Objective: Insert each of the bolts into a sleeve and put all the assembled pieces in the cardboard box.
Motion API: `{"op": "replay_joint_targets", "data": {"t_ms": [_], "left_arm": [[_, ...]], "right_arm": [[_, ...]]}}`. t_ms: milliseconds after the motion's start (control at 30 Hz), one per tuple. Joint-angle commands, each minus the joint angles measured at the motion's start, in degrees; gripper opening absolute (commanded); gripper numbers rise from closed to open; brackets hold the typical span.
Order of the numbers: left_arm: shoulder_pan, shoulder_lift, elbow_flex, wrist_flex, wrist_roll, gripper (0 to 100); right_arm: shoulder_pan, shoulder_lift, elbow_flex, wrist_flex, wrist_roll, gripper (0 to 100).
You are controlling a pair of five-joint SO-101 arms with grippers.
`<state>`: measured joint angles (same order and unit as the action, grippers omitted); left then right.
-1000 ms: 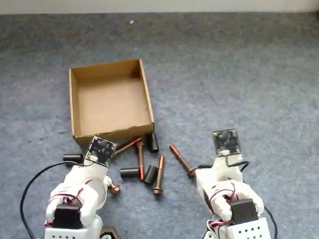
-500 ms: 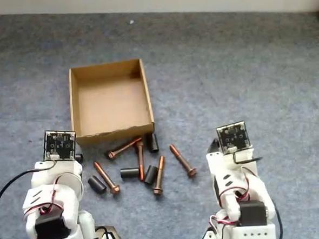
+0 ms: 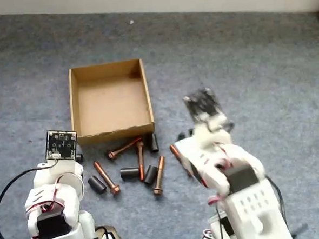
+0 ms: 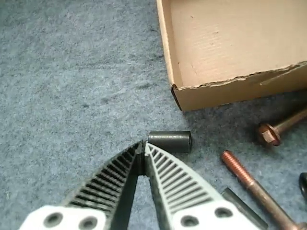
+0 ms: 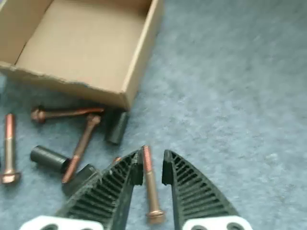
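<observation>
We see the left pincer (image 4: 143, 152) clenched on nothing, its ribbed, wedge-shaped fingers meeting at the tips. Just beyond those tips a short dark sleeve (image 4: 169, 142), a smooth metal cylinder, lies on its side on the nubby grey carpet (image 4: 72, 72). Farther ahead stands the cardboard box (image 4: 166, 52), open-topped, with a ragged corrugated edge along its near wall. The right pincer (image 5: 152, 166) is released, its fingers spread to either side of a coppery bolt (image 5: 152, 196). The bolt's threaded end lies between the tips and its flanged head points back toward the wrist; we cannot tell whether the fingers touch it. Ahead of this pincer lie more copper bolts (image 5: 67, 113) and black sleeves (image 5: 117, 127), close to the box's near wall.
</observation>
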<state>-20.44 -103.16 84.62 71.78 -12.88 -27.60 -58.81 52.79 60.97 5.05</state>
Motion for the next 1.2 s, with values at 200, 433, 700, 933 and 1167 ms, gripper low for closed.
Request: {"op": "replay_joint_targets", "data": {"t_ms": [200, 433, 700, 933, 1167], "left_arm": [[-0.4, -0.4, -0.2, -1.1, -0.4, 1], [-0.4, -0.4, -0.1, -1.1, -0.5, 1], [-0.4, -0.4, -0.1, -1.1, -0.5, 1], [-0.4, -0.4, -0.1, -1.1, -0.5, 1], [-0.4, -0.4, -0.1, -1.1, -0.5, 1]], "right_arm": [[-10.4, 28.5, -13.8, 0.1, -8.5, 16.6], [-13.0, 44.5, -22.4, -1.1, -8.7, 16.6], [-13.1, 58.9, -31.3, -2.9, -8.7, 16.6], [-12.8, 68.6, -36.7, -2.9, -8.4, 16.6], [-12.3, 75.1, -41.0, -2.6, -8.3, 3.6]]}}
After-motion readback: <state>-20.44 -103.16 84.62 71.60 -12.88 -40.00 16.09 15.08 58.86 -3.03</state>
